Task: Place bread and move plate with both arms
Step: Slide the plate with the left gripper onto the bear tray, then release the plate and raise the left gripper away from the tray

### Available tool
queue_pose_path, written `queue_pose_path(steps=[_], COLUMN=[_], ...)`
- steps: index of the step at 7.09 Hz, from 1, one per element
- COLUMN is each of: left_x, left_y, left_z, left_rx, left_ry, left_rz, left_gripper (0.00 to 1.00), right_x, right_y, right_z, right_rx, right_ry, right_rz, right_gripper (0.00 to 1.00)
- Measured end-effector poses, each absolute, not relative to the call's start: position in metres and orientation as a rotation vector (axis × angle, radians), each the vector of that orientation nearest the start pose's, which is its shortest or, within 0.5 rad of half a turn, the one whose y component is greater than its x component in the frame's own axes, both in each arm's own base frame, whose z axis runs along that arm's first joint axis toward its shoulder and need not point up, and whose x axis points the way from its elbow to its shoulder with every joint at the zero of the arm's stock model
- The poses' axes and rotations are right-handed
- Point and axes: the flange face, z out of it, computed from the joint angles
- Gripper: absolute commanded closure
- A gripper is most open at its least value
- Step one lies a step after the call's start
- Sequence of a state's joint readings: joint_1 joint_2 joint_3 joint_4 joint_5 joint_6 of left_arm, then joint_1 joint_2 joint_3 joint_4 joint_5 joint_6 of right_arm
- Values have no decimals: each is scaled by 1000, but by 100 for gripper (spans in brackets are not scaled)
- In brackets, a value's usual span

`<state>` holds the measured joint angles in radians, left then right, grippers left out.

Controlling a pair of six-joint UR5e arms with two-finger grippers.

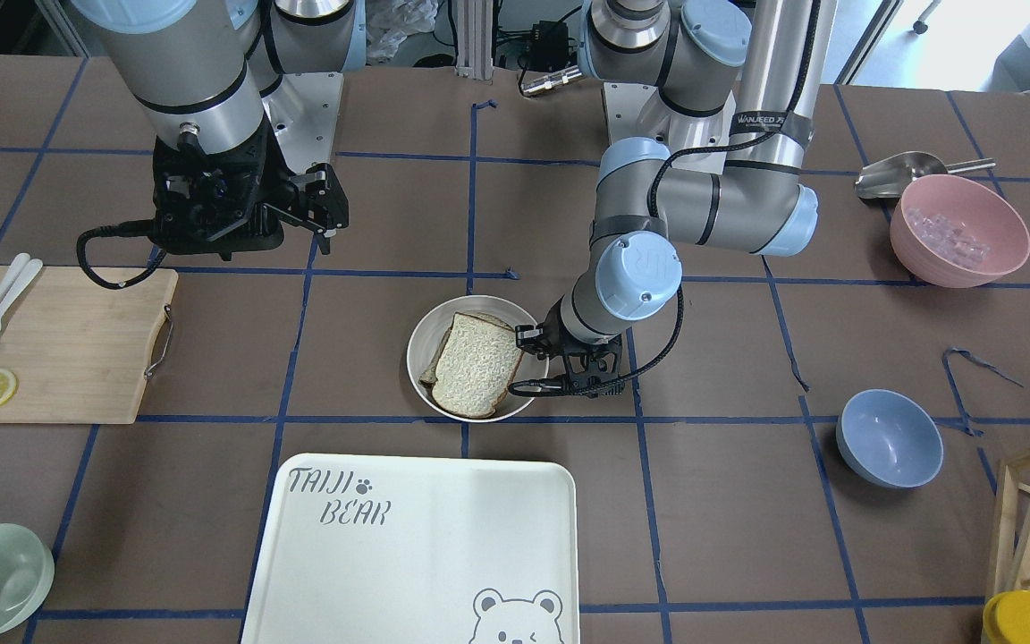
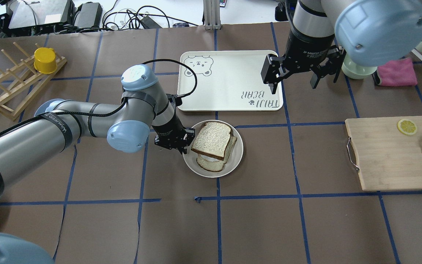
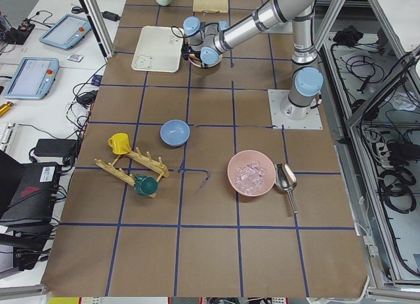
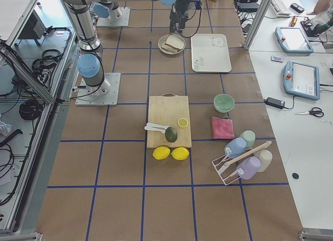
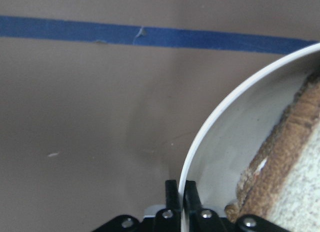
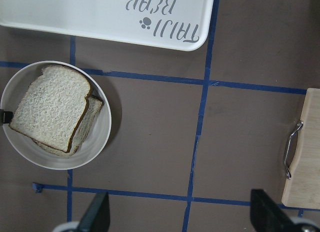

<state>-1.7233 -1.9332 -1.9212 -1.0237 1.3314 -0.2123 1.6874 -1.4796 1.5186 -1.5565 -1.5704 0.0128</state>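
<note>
The plate (image 2: 211,173) stands in the middle of the overhead view, just below the white tray (image 2: 229,73), and the bread (image 2: 211,138) lies on it. The bread rests a little askew on a second slice (image 2: 208,165), with something pale between them that I cannot identify.

The left gripper (image 5: 182,194) is at the plate's left edge. In the left wrist view its two fingers are pressed close together with the thin rim between them, so it is pinching the plate. The right gripper (image 2: 293,87) hangs at the upper right of the overhead view, above the tray's corner, with its fingers spread wide and holding nothing.

I judge the plate to be stiff, smooth and rather slippery, and a grip on one side only would probably let it tilt. The best second hold seems to be the bare rim on the right, opposite the first. The bread looks soft and light; it can slide off if the plate is not kept level.
</note>
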Motion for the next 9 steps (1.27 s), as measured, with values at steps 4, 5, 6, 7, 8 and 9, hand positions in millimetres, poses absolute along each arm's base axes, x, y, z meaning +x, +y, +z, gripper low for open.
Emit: queue_pose_path(steps=[4, 5, 6, 7, 8, 9], left_x=[-237, -238, -238, -239, -241, -244], left_y=[-555, -580, -609, -638, -663, -688], left_z=[243, 248, 246, 237, 224, 213], left_rx=[-174, -177, -183, -204, -236, -259], left_ry=[3469, 3479, 3483, 3484, 3487, 3491], left_rz=[170, 126, 92, 78, 75, 61], left_gripper=[100, 100, 100, 100, 100, 100], right_x=[196, 195, 195, 195, 195, 195], right_y=[-509, -510, -510, -510, -510, -509], right_z=[462, 461, 459, 457, 457, 458], right_rx=[-150, -150, -151, -152, -152, -152], right_ry=[3137, 3138, 3139, 3139, 3140, 3140], right_rz=[96, 99, 103, 108, 111, 112], right_gripper=[0, 0, 0, 0, 0, 0])
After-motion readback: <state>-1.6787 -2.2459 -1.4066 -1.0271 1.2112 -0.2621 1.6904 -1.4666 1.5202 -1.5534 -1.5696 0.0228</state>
